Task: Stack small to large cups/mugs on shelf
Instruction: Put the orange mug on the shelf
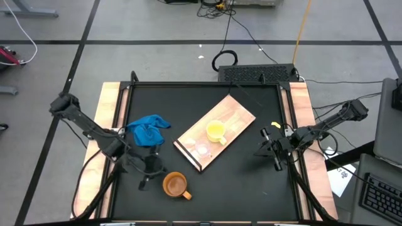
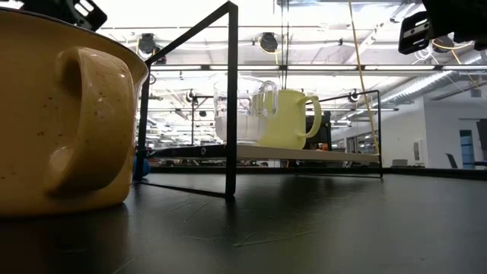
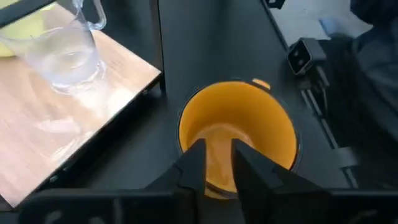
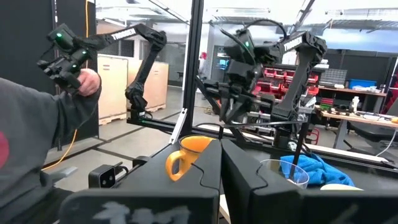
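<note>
Hovering left hand [image 3: 217, 163] over orange cup [image 3: 236, 134] – fingers narrowly parted, holding nothing; glass cup [image 1: 202, 149], yellow cup [image 1: 216, 131] on shelf [image 1: 235, 116]

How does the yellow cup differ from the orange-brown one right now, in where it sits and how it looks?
The yellow cup stands on the shelf beside the clear glass cup; the orange-brown cup stands on the black tabletop, off the shelf. The yellow cup is pale and free of any gripper; the orange-brown cup is darker, with the left gripper at its rim. Both are upright and handled.
</note>
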Motion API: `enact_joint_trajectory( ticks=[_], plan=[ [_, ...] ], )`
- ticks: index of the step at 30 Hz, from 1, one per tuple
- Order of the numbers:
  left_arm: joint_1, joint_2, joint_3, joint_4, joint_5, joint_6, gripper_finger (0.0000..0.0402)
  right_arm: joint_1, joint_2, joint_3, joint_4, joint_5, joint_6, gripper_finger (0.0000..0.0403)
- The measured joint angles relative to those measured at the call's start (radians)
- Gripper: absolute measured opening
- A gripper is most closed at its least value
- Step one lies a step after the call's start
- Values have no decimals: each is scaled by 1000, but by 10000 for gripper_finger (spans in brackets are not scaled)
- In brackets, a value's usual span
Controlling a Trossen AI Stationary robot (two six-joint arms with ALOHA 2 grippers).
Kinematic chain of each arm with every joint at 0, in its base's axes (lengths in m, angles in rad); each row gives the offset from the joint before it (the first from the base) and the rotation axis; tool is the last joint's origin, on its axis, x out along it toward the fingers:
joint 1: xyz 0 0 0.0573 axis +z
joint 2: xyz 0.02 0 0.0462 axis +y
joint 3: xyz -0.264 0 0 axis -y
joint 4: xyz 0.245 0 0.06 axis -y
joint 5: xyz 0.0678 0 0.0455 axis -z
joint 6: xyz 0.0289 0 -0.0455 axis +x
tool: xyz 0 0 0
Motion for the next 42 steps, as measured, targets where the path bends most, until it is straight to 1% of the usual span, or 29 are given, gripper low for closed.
enact_joint_trajectory(
  ticks=[5,9,12,15,21,29,37,42],
  plan=[
    [33,85,87,-115,57,-72,131,0,0,0,0,0,0,0],
    [80,145,135,-185,143,-121,169,0,0,0,0,0,0,0],
    [118,184,160,-257,184,-153,189,0,0,0,2,0,-1,0],
    [156,206,167,-275,236,-163,202,0,0,0,3,0,-2,0],
    [206,226,166,-278,316,-166,207,0,0,0,-4,0,-3,0],
    [233,223,166,-247,368,-182,207,0,1,0,-15,0,-3,0],
    [228,233,166,-210,369,-260,207,0,1,0,-23,-1,-7,0],
    [211,257,165,-187,350,-280,207,0,1,0,-35,0,-8,0]
  ],
)
